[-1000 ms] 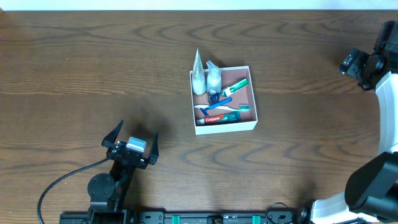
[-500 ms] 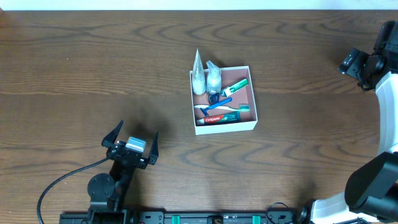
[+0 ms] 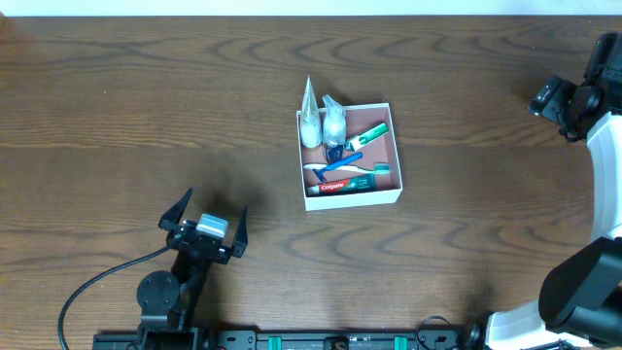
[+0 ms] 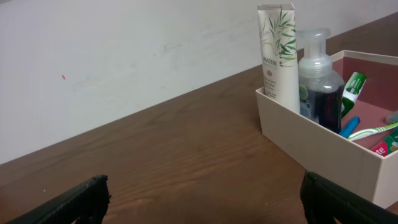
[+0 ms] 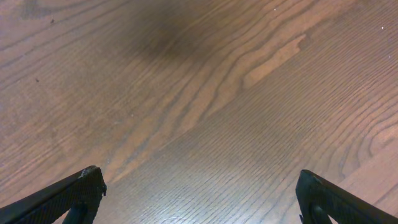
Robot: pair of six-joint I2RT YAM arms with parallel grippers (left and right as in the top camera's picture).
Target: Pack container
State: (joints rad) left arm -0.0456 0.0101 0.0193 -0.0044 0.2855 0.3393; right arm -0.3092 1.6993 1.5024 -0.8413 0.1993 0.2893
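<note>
The container (image 3: 355,197), a shallow white-walled box with a pink-brown inside, sits at the table's middle. It holds a white tube (image 3: 309,115), a pump bottle (image 3: 333,121), a small green tube (image 3: 369,133), a blue razor (image 3: 342,156), a toothbrush (image 3: 355,170) and a red toothpaste carton (image 3: 342,184). The left wrist view shows the container wall (image 4: 311,140), the tube (image 4: 278,56) and the bottle (image 4: 318,81) at right. My left gripper (image 3: 216,201) (image 4: 202,193) is open and empty, well to the container's front left. My right gripper (image 3: 554,102) (image 5: 199,186) is open and empty over bare wood, far right.
The dark wood table (image 3: 146,97) runs to a pale strip along the far edge. A black cable (image 3: 87,287) loops by the left arm's base at the front edge. The right arm's white body (image 3: 607,185) stands along the right edge.
</note>
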